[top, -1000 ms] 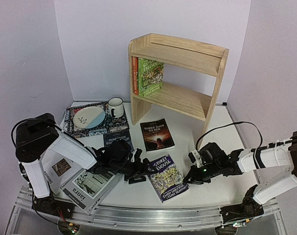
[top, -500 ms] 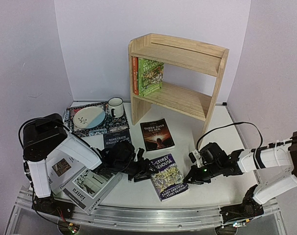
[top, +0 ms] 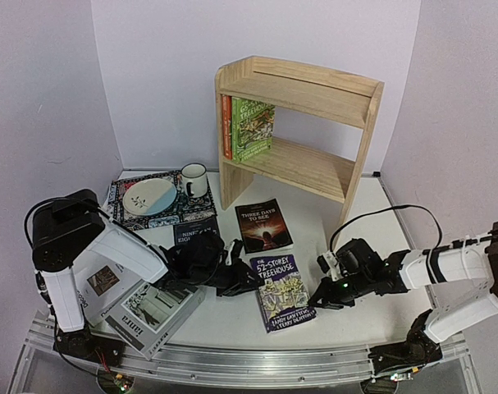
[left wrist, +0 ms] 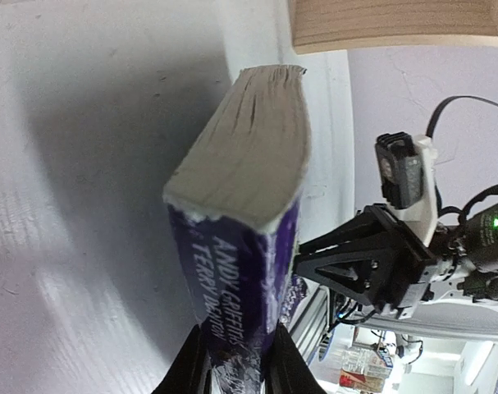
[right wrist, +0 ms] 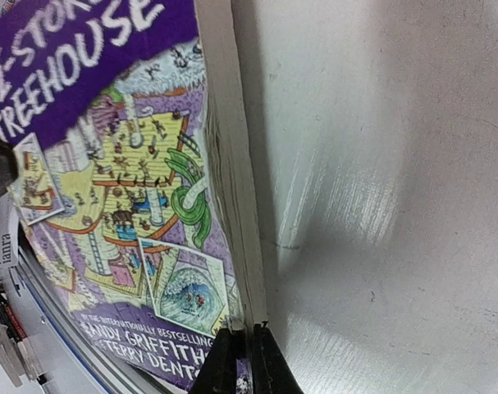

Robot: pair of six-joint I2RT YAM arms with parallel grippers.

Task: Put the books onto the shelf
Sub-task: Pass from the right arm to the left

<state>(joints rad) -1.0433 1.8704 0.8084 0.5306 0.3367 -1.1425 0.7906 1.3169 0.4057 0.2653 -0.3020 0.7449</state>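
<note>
paperback with purple treehouse cover [top: 281,291] sits lower centre from overhead, on the surface [top: 331,222] below the shelf [top: 306,90]. left wrist: left fingers [left wrist: 193,365] clamp its spine. right wrist: right fingers [right wrist: 224,361] nearly together at its page edge, grip unclear.

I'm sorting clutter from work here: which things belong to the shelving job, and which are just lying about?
Job: pine wooden shelf; purple Treehouse paperback; black book; dark blue book; grey book; white book; green paperback; orange paperback.
Lying about: patterned placemat; round plate; white mug.
</note>
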